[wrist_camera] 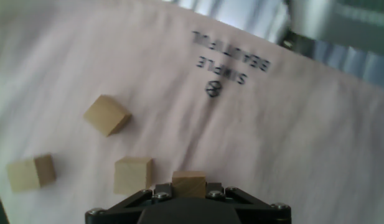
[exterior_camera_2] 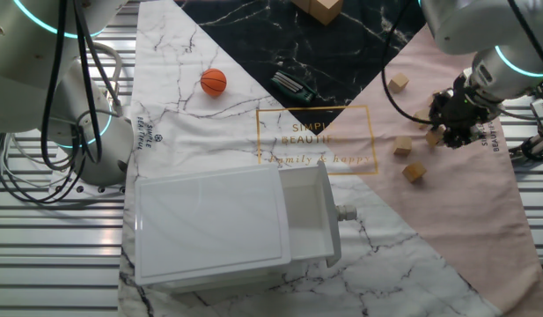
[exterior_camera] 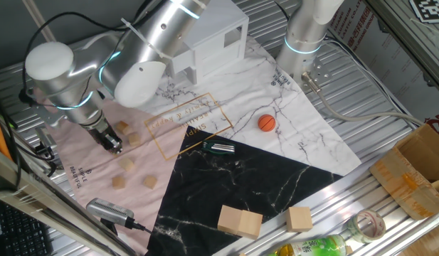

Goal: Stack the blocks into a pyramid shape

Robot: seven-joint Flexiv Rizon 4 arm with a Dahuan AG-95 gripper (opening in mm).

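Observation:
Several small tan wooden cubes lie loose on the pink cloth [exterior_camera: 84, 153], among them one [exterior_camera: 122, 126] and another [exterior_camera: 135, 139] just right of my gripper [exterior_camera: 114, 144], and others nearer the front [exterior_camera: 149, 182]. In the hand view my gripper [wrist_camera: 188, 188] is shut on one cube [wrist_camera: 188, 183], held between the jaws above the cloth. Three more cubes lie below it: one [wrist_camera: 132, 175] close by on the left, one [wrist_camera: 31, 172] farther left, one [wrist_camera: 107, 115] farther out. In the other fixed view my gripper [exterior_camera_2: 451, 128] hangs over the cloth near two cubes [exterior_camera_2: 403, 145].
An orange ball [exterior_camera: 267, 122] and a black-and-silver tool [exterior_camera: 219, 148] lie mid-table. A white drawer unit [exterior_camera: 205, 43] stands at the back. Two larger pale blocks [exterior_camera: 240, 221] sit on the black mat's front edge. A grey device [exterior_camera: 109, 210] lies at the front left.

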